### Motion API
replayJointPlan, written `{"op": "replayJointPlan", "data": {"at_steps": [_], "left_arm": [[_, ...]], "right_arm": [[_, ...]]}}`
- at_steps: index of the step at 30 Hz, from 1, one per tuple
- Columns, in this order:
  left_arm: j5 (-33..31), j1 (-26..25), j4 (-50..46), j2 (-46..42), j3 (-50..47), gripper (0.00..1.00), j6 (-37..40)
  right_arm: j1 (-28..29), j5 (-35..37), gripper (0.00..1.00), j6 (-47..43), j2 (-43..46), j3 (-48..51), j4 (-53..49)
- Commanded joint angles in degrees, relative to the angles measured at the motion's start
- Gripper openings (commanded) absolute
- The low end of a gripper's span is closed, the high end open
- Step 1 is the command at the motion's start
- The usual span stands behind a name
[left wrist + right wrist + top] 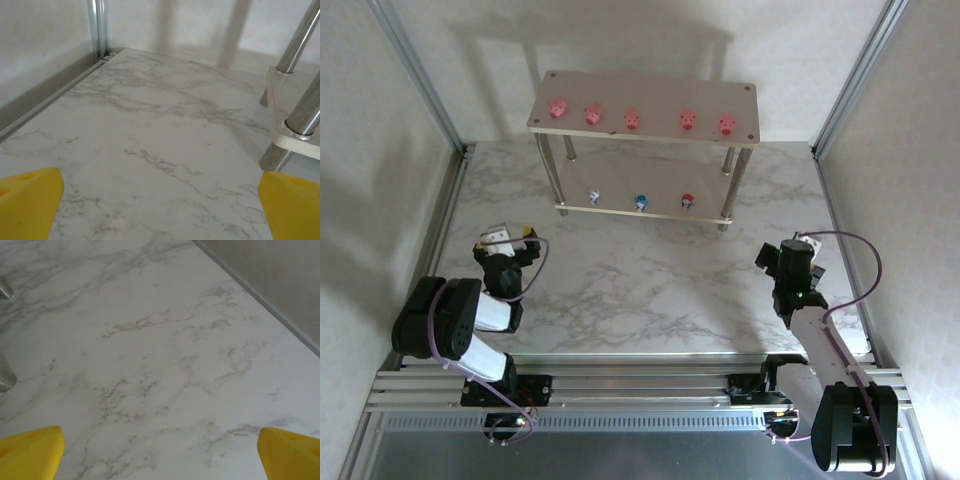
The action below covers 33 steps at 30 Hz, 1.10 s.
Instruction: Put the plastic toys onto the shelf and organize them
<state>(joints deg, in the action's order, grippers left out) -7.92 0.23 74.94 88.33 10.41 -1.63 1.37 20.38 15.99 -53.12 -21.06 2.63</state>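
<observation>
Pink pigs (pixel 632 119) in a row atop shelf (pixel 660 95) at 12 o'clock, three small toys (pixel 640 202) one level down; left gripper (pixel 160 205) and right gripper (pixel 160 447) both wide, empty.

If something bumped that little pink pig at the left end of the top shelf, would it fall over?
Probably it would tip or skid easily: the pink pig is tiny beside the shelf, so likely very light. It looks like moulded plastic, so likely stiff. It stands near the shelf's left edge, so a nudge might send it off.
</observation>
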Motion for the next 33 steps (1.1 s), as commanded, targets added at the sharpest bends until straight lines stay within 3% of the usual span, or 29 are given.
{"op": "replayJointPlan", "data": {"at_steps": [1, 3, 8, 14, 17, 19, 21, 33], "left_arm": [[4.5, 1.2, 1.2, -0.1, 1.7, 1.0, 0.0], [4.6, 1.3, 1.1, -0.1, 1.8, 1.0, 0.0], [4.8, 1.3, 0.9, 0.0, 1.7, 1.0, 0.0], [5.1, 1.6, 0.8, 0.0, 1.8, 1.0, -0.2], [5.3, 1.7, 0.7, 0.0, 1.9, 1.0, -0.3], [5.4, 1.8, 0.6, 0.0, 2.0, 1.0, -0.4], [5.4, 1.9, 0.5, 0.0, 2.1, 1.0, -0.5], [5.3, 1.9, 0.4, 0.0, 2.1, 1.0, -0.5]], "right_arm": [[-0.2, -2.5, 0.99, -3.5, -1.7, 6.1, 22.5], [-0.2, -2.9, 0.99, -4.1, -6.2, 8.1, 30.7], [0.0, -5.8, 0.99, -3.6, -18.2, 5.0, 37.2], [1.2, -4.9, 0.99, -9.2, -29.4, 3.0, 49.4], [4.1, -4.9, 0.99, -12.9, -31.9, 1.8, 49.1], [5.6, -3.5, 0.99, -15.2, -37.0, 2.4, 56.9], [7.0, -3.4, 0.99, -15.4, -35.4, 1.0, 50.6], [5.2, -3.2, 0.99, -13.5, -35.7, -0.1, 49.0]]}}
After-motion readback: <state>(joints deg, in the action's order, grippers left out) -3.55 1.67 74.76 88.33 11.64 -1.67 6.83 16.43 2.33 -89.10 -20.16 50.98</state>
